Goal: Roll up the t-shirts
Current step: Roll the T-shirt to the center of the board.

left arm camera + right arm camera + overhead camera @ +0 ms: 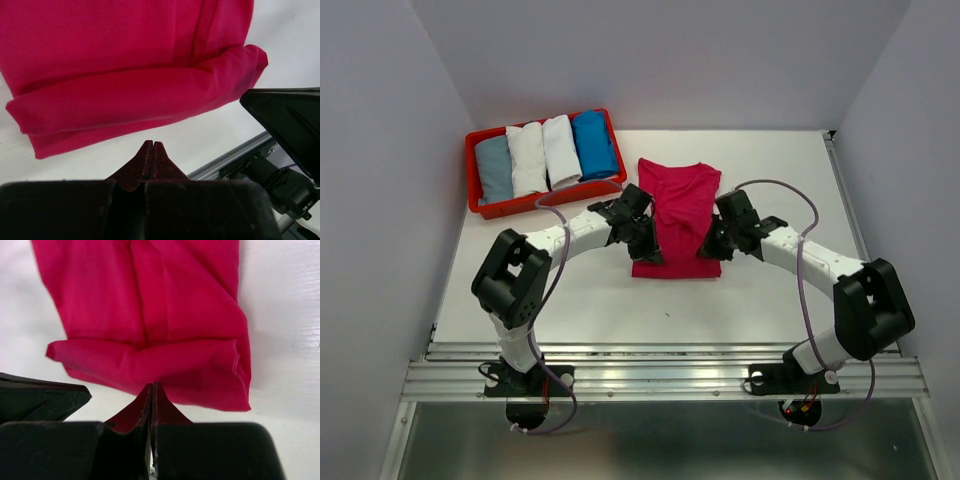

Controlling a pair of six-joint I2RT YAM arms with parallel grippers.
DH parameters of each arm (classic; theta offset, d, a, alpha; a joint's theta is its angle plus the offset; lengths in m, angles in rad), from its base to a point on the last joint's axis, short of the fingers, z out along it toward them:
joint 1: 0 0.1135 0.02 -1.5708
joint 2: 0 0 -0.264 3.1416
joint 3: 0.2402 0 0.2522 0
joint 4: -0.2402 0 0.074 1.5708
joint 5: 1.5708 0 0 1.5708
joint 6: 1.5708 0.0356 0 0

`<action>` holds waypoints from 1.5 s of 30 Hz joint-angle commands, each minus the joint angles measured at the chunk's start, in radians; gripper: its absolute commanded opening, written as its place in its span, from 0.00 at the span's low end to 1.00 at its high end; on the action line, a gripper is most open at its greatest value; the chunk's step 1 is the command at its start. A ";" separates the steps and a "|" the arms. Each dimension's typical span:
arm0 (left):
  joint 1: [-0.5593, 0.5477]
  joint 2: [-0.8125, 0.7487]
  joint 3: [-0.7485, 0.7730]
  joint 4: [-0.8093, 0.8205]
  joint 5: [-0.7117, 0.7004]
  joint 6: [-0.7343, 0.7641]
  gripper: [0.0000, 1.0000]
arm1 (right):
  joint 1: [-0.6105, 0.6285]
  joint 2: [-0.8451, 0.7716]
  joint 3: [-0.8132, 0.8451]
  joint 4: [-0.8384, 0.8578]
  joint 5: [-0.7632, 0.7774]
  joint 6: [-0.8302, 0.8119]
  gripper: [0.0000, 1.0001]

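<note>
Left tool (pixel 151 145) and right tool (pixel 151 386) are pinched shut, empty, just short of the pink t-shirt (pixel 677 215) on the bench (pixel 580 305). Its near hem is barely turned; unheld, that soft fold may spring flat or roll crooked.

The pink t-shirt (pixel 678 215) looked soft, matt cloth, creased; the table (pixel 610 310) was smooth matt white; the tray (pixel 470 170) shone as red plastic.

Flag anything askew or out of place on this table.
Only the magenta t-shirt: its near hem is turned over once, and that fold lies uneven, wider toward one end in the right wrist view. The four rolled t-shirts sit tidy in the red tray. Nothing spilled or damaged.
</note>
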 commanded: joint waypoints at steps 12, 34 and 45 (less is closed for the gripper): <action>0.037 0.146 0.149 -0.015 -0.066 0.060 0.00 | 0.005 0.140 0.024 0.062 0.228 -0.029 0.01; 0.107 0.133 -0.006 0.026 -0.112 0.076 0.00 | -0.014 0.181 -0.030 0.040 0.334 -0.037 0.01; 0.140 0.045 0.060 -0.075 -0.185 0.122 0.00 | -0.014 0.026 0.079 -0.043 0.354 -0.081 0.01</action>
